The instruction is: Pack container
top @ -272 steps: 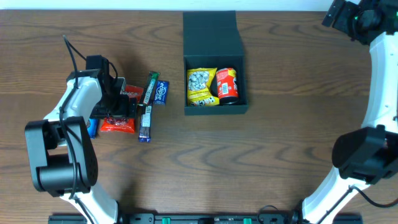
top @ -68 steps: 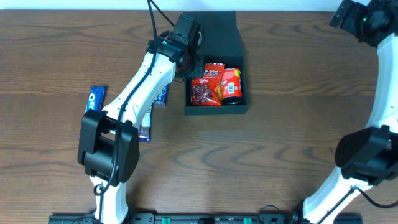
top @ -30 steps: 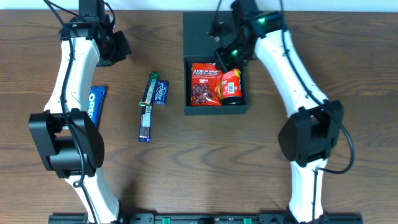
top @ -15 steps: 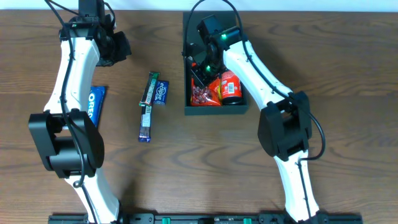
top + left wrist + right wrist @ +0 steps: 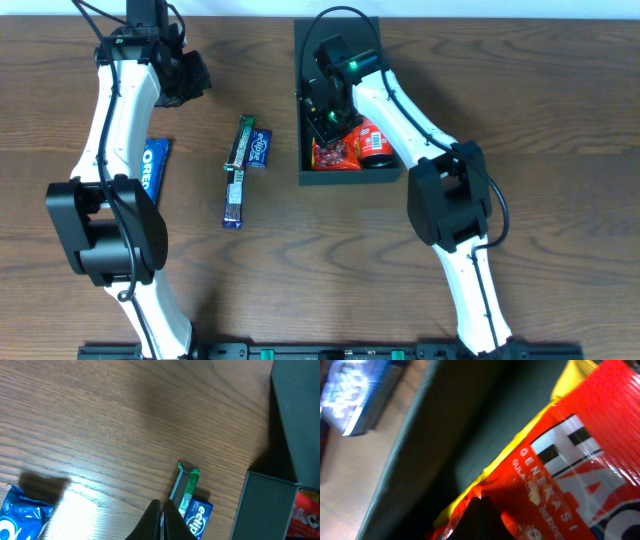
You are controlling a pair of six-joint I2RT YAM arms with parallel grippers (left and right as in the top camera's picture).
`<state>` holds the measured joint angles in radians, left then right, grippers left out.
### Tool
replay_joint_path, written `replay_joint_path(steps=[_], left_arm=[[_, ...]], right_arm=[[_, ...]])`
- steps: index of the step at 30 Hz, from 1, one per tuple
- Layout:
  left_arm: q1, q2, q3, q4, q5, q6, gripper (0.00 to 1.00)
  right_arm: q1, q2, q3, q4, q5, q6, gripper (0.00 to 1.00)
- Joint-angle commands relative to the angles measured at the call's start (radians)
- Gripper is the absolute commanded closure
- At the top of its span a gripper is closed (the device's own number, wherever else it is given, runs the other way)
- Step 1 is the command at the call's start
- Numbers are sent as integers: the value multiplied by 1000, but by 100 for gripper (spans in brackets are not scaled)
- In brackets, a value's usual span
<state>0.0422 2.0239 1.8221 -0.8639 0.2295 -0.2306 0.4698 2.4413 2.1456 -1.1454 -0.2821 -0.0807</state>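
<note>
Overhead view. The container (image 5: 350, 177), a dark teal-black square box, sits on the wooden table (image 5: 330, 270) at the far edge, slightly right of centre. Its flap lid (image 5: 338, 38) is thrown open and lies flat on the side away from the arms.

In the box, a red snack packet (image 5: 335, 153) occupies the left half. A red cylindrical tub (image 5: 378, 143) lies on its side just to the packet's right, touching it. The right wrist view shows the edge of a yellow packet (image 5: 470, 485) underneath the red one, against the box's dark left wall.

The right gripper (image 5: 322, 120) reaches down into the left half of the box, above the red packet. Its jaws are pressed together, with the tips meeting the packet's printed face. Whether any film is caught between them cannot be told.

The left gripper (image 5: 186, 78) hangs over bare table, well apart from the box towards the far left. Its jaws are pressed together with nothing between them.

Four items lie on the table to the left of the box:
- a green gum stick (image 5: 241, 141) and a blue gum pack (image 5: 260, 150), touching side by side
- a long dark bar (image 5: 233, 196), just below those two
- a blue biscuit packet (image 5: 153, 168), further left beside the left arm
</note>
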Motion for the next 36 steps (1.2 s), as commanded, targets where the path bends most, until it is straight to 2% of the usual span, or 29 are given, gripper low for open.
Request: replay_joint_path(steps=[1,6,20,32,36], left_arm=[[2,-23,13,-4,0,18,94],[2,-23,13,-4,0,18,94],[2,-23,13,-7,0,25,94],[2,-23,13,-26,0,29,94],[-2,-22,13,-42,-1,76,94]], right_arm=[[-3,20,0,-10,134,62,99],[-3,20,1,-6,99,61,99],[-2,5,57,16,-190,39,99],[9,5,57,74,-246,114,99],[5,3,84,56,-246,114,98]])
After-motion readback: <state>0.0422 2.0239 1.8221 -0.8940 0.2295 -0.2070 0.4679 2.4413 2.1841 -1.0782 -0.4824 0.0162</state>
